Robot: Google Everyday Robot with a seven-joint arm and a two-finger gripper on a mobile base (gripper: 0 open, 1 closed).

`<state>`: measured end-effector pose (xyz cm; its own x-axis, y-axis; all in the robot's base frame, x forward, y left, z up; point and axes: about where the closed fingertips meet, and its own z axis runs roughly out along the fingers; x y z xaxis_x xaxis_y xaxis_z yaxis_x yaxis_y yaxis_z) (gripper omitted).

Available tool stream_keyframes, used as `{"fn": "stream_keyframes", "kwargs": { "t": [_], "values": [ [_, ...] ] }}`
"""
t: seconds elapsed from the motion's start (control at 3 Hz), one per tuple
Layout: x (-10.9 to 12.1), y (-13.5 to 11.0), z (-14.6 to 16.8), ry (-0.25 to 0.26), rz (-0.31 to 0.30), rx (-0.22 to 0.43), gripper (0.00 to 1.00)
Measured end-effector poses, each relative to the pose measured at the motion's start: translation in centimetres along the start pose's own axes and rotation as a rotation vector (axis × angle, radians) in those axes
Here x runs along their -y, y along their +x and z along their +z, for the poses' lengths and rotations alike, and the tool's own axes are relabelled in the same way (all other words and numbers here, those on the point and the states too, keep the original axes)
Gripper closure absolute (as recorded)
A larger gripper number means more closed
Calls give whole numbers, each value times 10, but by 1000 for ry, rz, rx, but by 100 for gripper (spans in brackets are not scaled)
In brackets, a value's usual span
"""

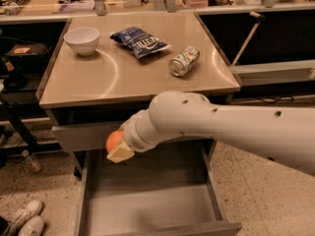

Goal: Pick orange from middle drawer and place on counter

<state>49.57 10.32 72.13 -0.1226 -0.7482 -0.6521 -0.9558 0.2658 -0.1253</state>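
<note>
The small round orange fruit (113, 140) is pinched in the cream-coloured two-finger gripper (118, 149) at centre-left of the frame, claw closed around it. It hangs over the back of the wide grey metal drawer (147, 205), which is pulled open at the bottom. The pick looks done to me. What's left is raising it past the rim and setting it on the square smooth tan counter (128, 77) above, where a white bowl (82, 39), a blue snack bag (140, 41) and a crushed silver-green can (183, 60) already sit.

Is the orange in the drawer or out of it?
Out. The gripper holds the orange up above the middle drawer floor, not yet on the counter.
</note>
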Motion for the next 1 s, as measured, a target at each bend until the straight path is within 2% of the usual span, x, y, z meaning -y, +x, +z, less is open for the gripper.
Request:
{"fn": "stream_keyframes", "kwargs": {
  "t": [1.0],
  "values": [
    [82,-80,-67,67,-57,-36,100]
  ]
}}
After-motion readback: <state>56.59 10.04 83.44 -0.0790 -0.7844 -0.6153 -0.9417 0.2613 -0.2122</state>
